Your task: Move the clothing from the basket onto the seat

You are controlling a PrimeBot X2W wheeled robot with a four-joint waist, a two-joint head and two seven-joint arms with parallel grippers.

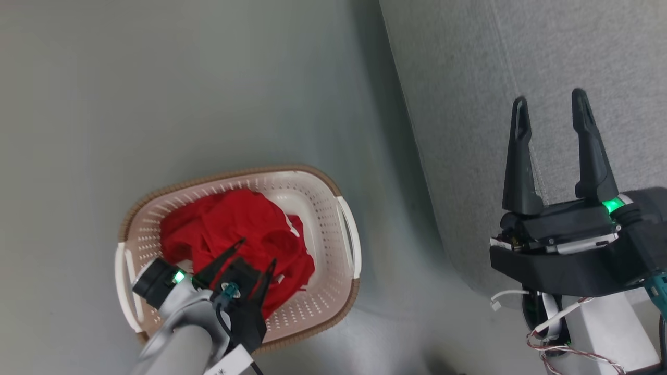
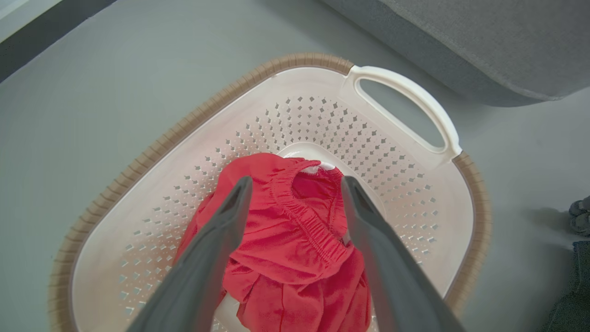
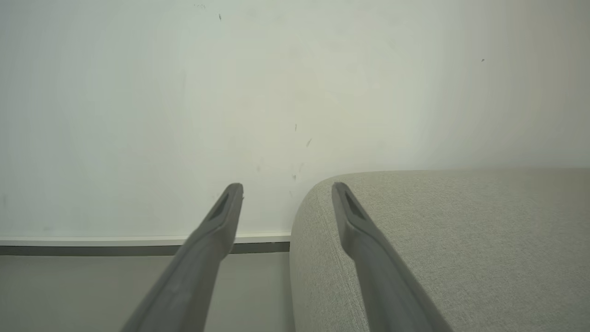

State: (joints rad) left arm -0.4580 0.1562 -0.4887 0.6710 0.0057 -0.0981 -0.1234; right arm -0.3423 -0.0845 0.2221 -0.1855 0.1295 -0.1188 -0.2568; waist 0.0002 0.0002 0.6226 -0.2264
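**Open fingers over the red pile: a thin pinch or a snagged basket are the risks**

The left fingers [image 1: 221,262] [image 2: 212,240] are spread wide and hold nothing. They point down into the basket [image 1: 323,208] [image 2: 322,120], which stands on the floor [image 1: 156,78] at about 7 o'clock in the head view. Both pieces of clothing [image 1: 245,224] [image 2: 286,240] are in it, bunched together. The seat [image 1: 521,52] [image 2: 461,37] [image 3: 461,240] is at 1 to 3 o'clock and has nothing on it, so I judge that the task has barely begun.

In the left wrist view the pile runs from the centre down to 6 o'clock. The two tips straddle a gathered elastic band, with one tip at 9 o'clock of that ridge and the other at 3 o'clock. I cannot tell whether the tips touch the fabric or hover just above it.

Several things could go wrong from here:

- **Thin pinch:** closing too high would probably catch only a thin fold, and slick fabric could slip out during the lift.
- **Going too deep:** a tip could reach the perforated wall or bottom, catch in a hole and drag the light basket along.
- **Tangled garments:** one garment may rise with the other and drop on the floor between basket and seat.
- **Trailing hem:** a hem could hook the rim near the handle at 2 o'clock.

The right fingers [image 1: 518,166] [image 3: 203,258] are also parted and empty, above the seat's rounded edge.
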